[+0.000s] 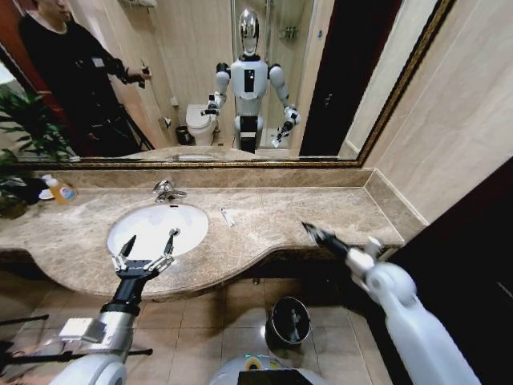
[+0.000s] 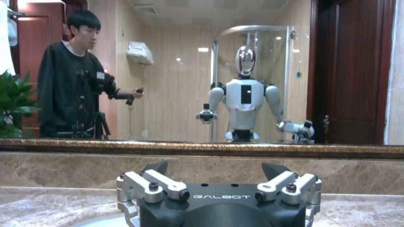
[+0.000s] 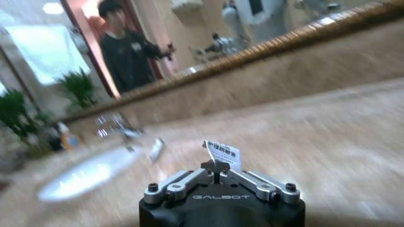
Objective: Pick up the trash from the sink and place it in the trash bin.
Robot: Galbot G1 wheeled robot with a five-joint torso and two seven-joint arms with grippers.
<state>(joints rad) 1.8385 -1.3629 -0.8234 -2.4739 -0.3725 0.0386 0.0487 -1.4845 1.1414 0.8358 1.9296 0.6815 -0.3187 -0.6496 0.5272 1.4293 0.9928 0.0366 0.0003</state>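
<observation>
The white oval sink (image 1: pixel 152 218) is set in the brown marble counter. My left gripper (image 1: pixel 149 245) hovers open over the basin's front rim, nothing between its fingers; the left wrist view shows this gripper (image 2: pixel 215 171) with jaws spread wide. My right gripper (image 1: pixel 309 231) is out over the counter's right part, shut on a small white sachet with blue marks (image 3: pixel 223 153). Another white bit of trash (image 1: pixel 228 216) lies on the counter just right of the sink, and the right wrist view shows that bit (image 3: pixel 156 147) too. The dark round trash bin (image 1: pixel 290 321) stands on the floor below the counter edge.
A chrome faucet (image 1: pixel 167 191) stands behind the basin. An orange-and-white bottle (image 1: pixel 61 191) and a plant (image 1: pixel 20 136) are at the counter's far left. A large mirror runs along the back wall. A dark door or panel (image 1: pixel 473 265) is close on the right.
</observation>
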